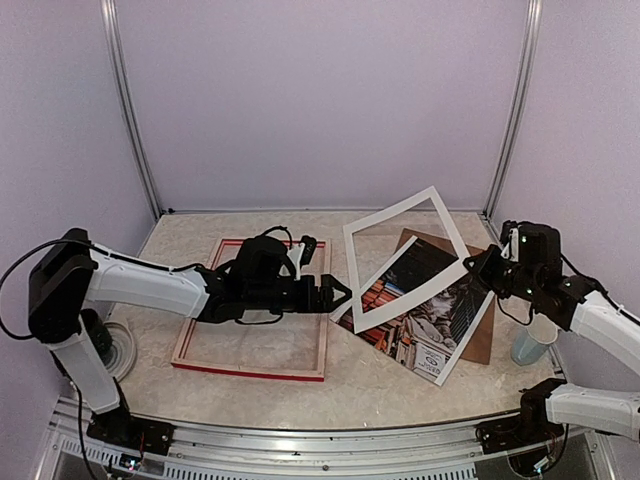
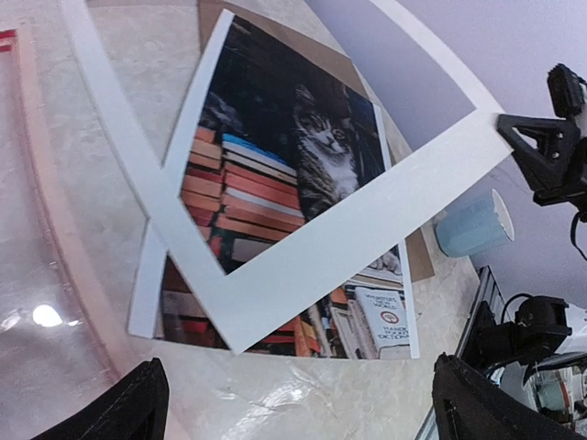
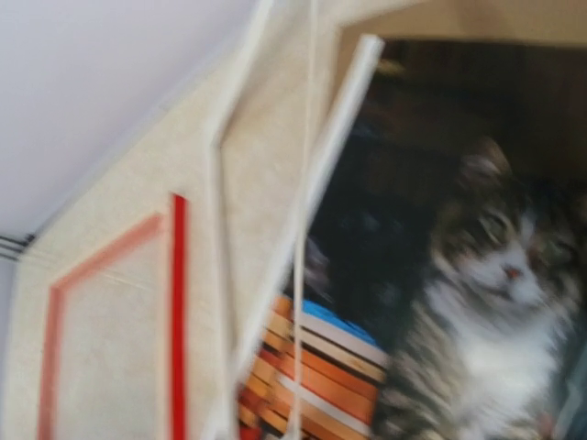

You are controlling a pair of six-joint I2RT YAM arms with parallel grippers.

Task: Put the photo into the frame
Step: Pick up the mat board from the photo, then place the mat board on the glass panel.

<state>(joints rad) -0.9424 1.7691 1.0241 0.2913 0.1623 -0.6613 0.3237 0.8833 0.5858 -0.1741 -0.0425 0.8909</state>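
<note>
From above, the frame lay flat on the left half of the table, its long sides running roughly away from the bases. The left gripper hovered at its right rail, jaws spread wide, holding nothing. The photo lay on the brown backing board at right, turned diagonally, the cat's head end toward the far right. The right gripper was clamped on the white mat, which tilted up over the photo

Left wrist: a mat strip crossed the photo, cat upright, books on the left

Right wrist, blurred: cat at right, mat strips in the middle, frame at left
</note>
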